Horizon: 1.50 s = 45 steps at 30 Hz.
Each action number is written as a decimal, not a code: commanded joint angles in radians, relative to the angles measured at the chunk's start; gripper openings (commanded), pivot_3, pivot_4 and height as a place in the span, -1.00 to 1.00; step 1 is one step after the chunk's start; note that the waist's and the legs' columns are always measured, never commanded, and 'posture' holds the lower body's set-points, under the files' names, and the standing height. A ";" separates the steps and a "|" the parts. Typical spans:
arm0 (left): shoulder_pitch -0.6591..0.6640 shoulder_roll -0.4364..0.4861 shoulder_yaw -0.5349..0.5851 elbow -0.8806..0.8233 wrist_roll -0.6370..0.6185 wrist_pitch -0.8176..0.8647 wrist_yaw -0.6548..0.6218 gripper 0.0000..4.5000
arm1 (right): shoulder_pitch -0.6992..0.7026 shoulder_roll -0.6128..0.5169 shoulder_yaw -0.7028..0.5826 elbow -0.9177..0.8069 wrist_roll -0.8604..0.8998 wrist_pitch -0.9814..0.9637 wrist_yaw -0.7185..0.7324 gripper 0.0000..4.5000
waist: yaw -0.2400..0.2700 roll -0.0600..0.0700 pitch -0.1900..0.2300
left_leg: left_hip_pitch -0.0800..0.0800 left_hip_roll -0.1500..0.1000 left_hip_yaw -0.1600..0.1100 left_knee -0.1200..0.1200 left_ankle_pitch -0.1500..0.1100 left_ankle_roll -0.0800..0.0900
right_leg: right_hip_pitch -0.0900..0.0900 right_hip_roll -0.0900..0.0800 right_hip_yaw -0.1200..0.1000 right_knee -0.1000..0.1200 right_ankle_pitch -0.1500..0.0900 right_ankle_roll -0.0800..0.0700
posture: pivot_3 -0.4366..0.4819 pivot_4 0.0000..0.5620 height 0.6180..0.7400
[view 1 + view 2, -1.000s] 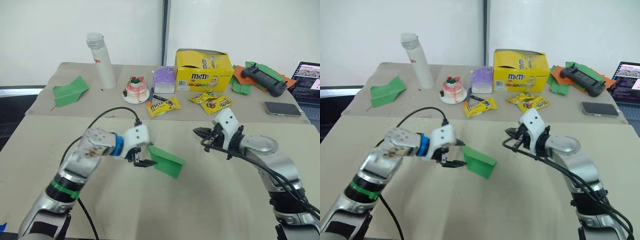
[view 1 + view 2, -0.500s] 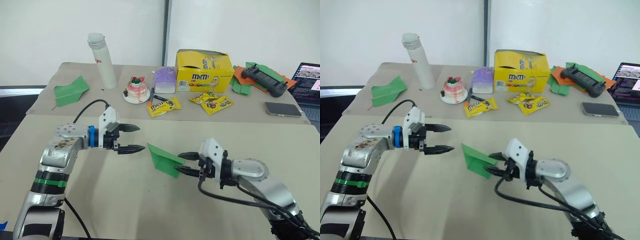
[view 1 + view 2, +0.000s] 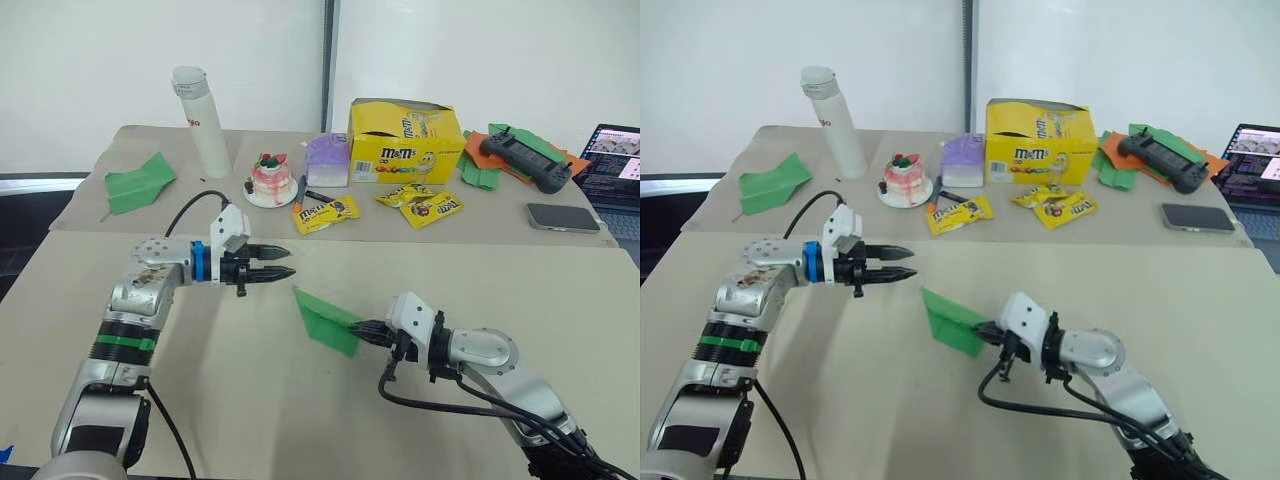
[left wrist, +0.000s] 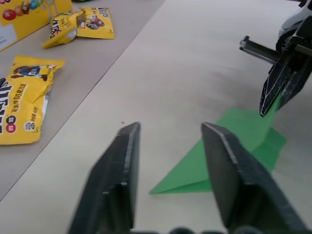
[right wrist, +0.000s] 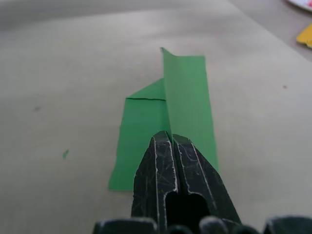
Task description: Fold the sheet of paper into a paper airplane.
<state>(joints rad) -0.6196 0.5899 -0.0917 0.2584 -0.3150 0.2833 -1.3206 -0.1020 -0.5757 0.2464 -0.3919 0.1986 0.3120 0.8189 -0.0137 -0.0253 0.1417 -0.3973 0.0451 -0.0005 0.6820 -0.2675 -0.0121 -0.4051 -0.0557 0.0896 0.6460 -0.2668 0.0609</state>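
The bright-green sheet of paper [image 3: 325,318], folded into a pointed wedge, lies on the near table with one flap standing up [image 5: 185,92]. My right gripper [image 3: 368,328] is shut on the near edge of that flap; the black fingers [image 5: 156,161] pinch the green fold. My left gripper [image 3: 291,261] hovers above the table, left of the paper's tip and apart from it. Its fingers [image 4: 122,161] stand a little apart with nothing between them. The left wrist view has the paper [image 4: 229,141] ahead, with the right gripper [image 4: 273,97] on it.
On the far table stand a yellow M&M's box [image 3: 405,140], yellow candy packets [image 3: 328,210], a white bottle [image 3: 200,120], a small cake [image 3: 271,178], another green paper plane [image 3: 140,180], a controller on green-and-orange paper [image 3: 520,160], a phone [image 3: 565,217] and a laptop [image 3: 615,160].
The left gripper rose away from the paper and narrowed its fingers. The right gripper came in from the right and shut on the paper's flap.
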 commanded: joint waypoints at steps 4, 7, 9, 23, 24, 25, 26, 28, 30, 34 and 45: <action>-0.004 0.017 -0.031 -0.008 -0.034 0.009 -0.133 -0.98 | -0.016 -0.074 0.032 0.062 -0.042 -0.275 0.162 -1.00 | 0.001 0.000 0.000 | 0.000 0.000 0.000 0.000 0.000 0.000 | 0.000 0.000 0.000 0.000 0.000 0.000 | -0.05 -0.47 1.00; 0.010 0.022 -0.045 -0.023 -0.032 0.018 -0.160 -0.98 | -0.022 -0.098 0.044 0.087 -0.059 -0.354 0.202 -1.00 | 0.001 0.000 0.000 | 0.000 0.000 0.000 0.000 0.000 0.000 | 0.000 0.000 0.000 0.000 0.000 0.000 | -0.05 -0.47 1.00; 0.031 0.023 -0.060 -0.040 -0.019 0.013 -0.165 -0.98 | -0.026 -0.103 0.049 0.099 -0.077 -0.393 0.215 -1.00 | 0.001 0.000 0.000 | 0.000 0.000 0.000 0.000 0.000 0.000 | 0.000 0.000 0.000 0.000 0.000 0.000 | -0.05 -0.47 1.00; 0.224 -0.046 -0.239 -0.090 0.143 -0.093 -0.014 -0.98 | -0.019 -0.093 0.079 0.080 -0.064 -0.328 0.241 -1.00 | 0.004 0.000 0.000 | 0.001 0.000 0.000 0.001 0.000 0.000 | 0.001 0.000 0.001 0.001 0.000 0.000 | -0.05 -0.47 1.00; 0.232 -0.038 -0.254 -0.081 0.166 -0.123 -0.014 -0.98 | -0.016 -0.093 0.078 0.077 -0.061 -0.320 0.241 -1.00 | 0.004 0.000 0.000 | 0.001 0.000 0.000 0.001 0.000 0.000 | 0.001 0.000 0.000 0.001 0.000 0.000 | -0.05 -0.47 1.00; 0.246 -0.034 -0.262 -0.078 0.173 -0.140 -0.015 -0.98 | -0.012 -0.093 0.078 0.074 -0.055 -0.309 0.242 -1.00 | 0.005 0.000 0.000 | 0.002 0.000 0.000 0.001 0.000 0.000 | 0.002 0.000 0.001 0.001 0.000 0.000 | -0.05 -0.47 1.00; 0.262 -0.032 -0.264 -0.083 0.170 -0.145 -0.016 -0.98 | -0.009 -0.094 0.079 0.073 -0.049 -0.294 0.245 -1.00 | 0.005 0.000 0.000 | 0.003 0.000 0.000 0.001 0.000 0.000 | 0.003 0.000 0.001 0.001 0.000 0.000 | -0.05 -0.47 1.00; 0.286 -0.032 -0.265 -0.095 0.162 -0.145 -0.011 -0.98 | -0.004 -0.097 0.078 0.072 -0.034 -0.265 0.253 -1.00 | 0.006 0.000 0.000 | 0.006 0.000 0.000 0.001 0.000 0.000 | 0.006 0.000 0.001 0.000 0.000 0.000 | -0.05 -0.47 1.00; 0.307 -0.027 -0.268 -0.107 0.166 -0.152 -0.002 -0.98 | 0.000 -0.096 0.071 0.073 0.012 -0.198 0.265 -1.00 | 0.006 0.000 0.000 | 0.010 0.000 0.000 0.000 0.000 0.001 | 0.011 0.000 0.001 -0.002 -0.001 0.000 | -0.05 -0.47 1.00; 0.330 -0.026 -0.266 -0.129 0.160 -0.144 0.016 -0.98 | -0.009 -0.088 0.053 0.082 0.115 -0.048 0.275 -1.00 | 0.007 0.000 0.000 | 0.015 0.000 0.000 -0.001 -0.001 0.001 | 0.017 0.000 0.001 -0.004 -0.001 0.000 | -0.05 -0.47 1.00; 0.382 -0.029 -0.289 -0.190 0.171 -0.155 0.057 -0.98 | -0.060 -0.031 0.024 0.166 0.331 0.323 0.266 -1.00 | 0.008 0.001 -0.002 | 0.015 0.000 0.000 -0.001 -0.001 0.001 | 0.017 0.000 0.001 -0.004 -0.001 0.000 | -0.05 -0.47 1.00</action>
<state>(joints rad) -0.2714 0.5513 -0.3305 0.0423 -0.1900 0.1093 -1.2637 -0.1493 -0.6202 0.2959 -0.2394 0.4838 0.5837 1.0913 -0.0058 -0.0247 0.1398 -0.3815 0.0453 -0.0004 0.6805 -0.2682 -0.0109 -0.3882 -0.0559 0.0903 0.6423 -0.2680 0.0608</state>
